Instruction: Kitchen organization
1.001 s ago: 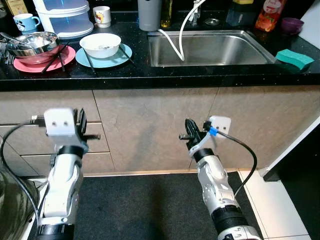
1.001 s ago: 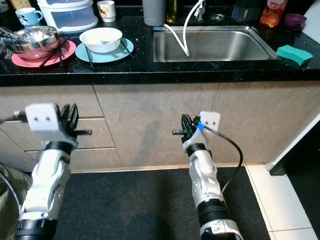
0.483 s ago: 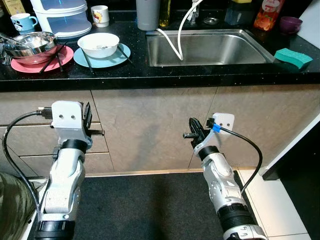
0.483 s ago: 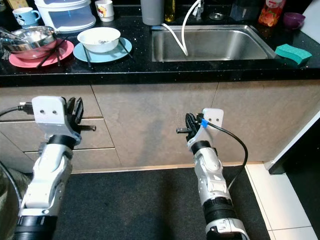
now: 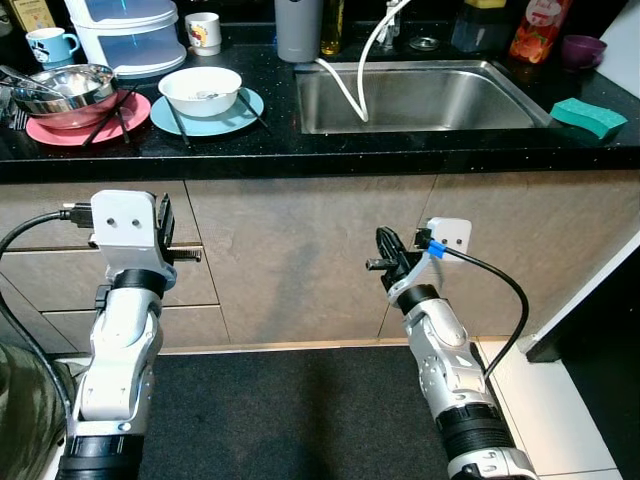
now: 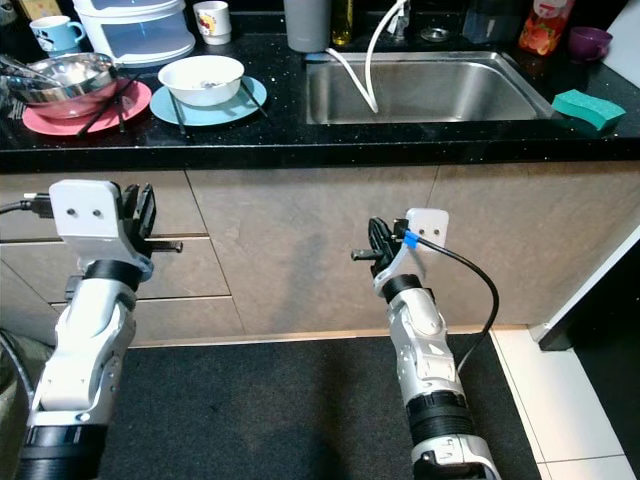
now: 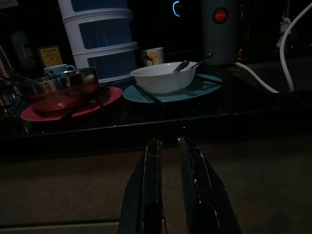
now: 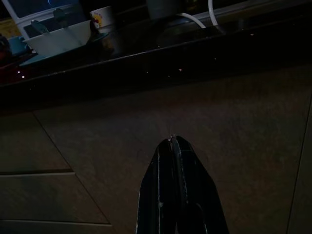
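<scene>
- Facing the black speckled surface (image 5: pixel 300 150), both end effectors hover below its front edge: left end effector (image 7: pixel 168 146) slightly spread, right end effector (image 8: pixel 174 141) pressed together.
- White ceramic bowl (image 5: pixel 200 88) near the left edge: likely fragile and slippery; grip the rim.

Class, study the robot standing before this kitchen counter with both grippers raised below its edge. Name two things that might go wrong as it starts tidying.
1. Black chopsticks lie loosely across the pink plate near the counter edge; a rising left gripper may knock them off.
2. The steel bowl sits tilted on that plate and might slide if nudged.
3. The right gripper, fingers shut, may strike the black countertop when lifting.
</scene>
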{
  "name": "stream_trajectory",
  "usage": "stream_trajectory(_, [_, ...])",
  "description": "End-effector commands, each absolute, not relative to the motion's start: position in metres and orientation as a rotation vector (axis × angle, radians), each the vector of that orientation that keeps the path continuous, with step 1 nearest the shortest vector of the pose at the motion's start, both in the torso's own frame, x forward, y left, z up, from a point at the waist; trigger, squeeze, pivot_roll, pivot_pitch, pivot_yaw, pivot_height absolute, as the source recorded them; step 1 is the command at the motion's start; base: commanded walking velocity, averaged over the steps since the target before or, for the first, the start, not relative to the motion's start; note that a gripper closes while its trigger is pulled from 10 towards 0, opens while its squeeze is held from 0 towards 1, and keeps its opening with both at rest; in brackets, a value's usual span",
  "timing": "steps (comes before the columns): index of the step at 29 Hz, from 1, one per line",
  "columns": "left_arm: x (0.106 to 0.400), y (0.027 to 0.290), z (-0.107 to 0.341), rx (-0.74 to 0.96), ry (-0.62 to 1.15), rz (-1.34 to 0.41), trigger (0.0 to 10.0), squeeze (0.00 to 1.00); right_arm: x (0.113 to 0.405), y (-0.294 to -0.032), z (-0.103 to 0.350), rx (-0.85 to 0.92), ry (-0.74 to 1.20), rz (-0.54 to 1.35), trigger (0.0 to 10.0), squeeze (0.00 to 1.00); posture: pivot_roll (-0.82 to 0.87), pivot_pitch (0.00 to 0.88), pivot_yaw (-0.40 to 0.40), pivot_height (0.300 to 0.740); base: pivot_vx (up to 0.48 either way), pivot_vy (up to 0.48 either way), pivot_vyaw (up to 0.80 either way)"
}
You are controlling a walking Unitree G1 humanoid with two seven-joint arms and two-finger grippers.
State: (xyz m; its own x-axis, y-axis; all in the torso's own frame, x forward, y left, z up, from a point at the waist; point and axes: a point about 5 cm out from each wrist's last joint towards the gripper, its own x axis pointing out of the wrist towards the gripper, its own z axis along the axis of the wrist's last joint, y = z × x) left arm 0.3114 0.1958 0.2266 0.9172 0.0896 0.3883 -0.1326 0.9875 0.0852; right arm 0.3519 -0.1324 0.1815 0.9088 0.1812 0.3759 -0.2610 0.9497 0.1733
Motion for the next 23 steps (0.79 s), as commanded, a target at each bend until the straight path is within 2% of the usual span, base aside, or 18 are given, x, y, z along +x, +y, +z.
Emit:
stream_trajectory(1, [0.31, 0.196, 0.234, 0.123, -0.418, 0.105, 10.0, 0.0, 0.352, -0.128, 0.193, 0.233, -0.4, 0.252, 10.0, 0.0, 0.13, 0.093, 0.044, 0.74, 0.255, 0.0, 0.0])
stream_trajectory(7, [0.31, 0.191, 0.237, 0.123, -0.434, 0.064, 10.0, 0.0, 0.351, -0.126, 0.205, 0.265, -0.452, 0.264, 10.0, 0.0, 0.13, 0.084, 0.045, 0.74, 0.344, 0.0, 0.0])
stream_trajectory(23, [0.31, 0.189, 0.243, 0.132, -0.456, 0.042, 10.0, 0.0, 0.349, -0.124, 0.207, 0.284, -0.462, 0.272, 10.0, 0.0, 0.13, 0.082, 0.048, 0.74, 0.48, 0.0, 0.0])
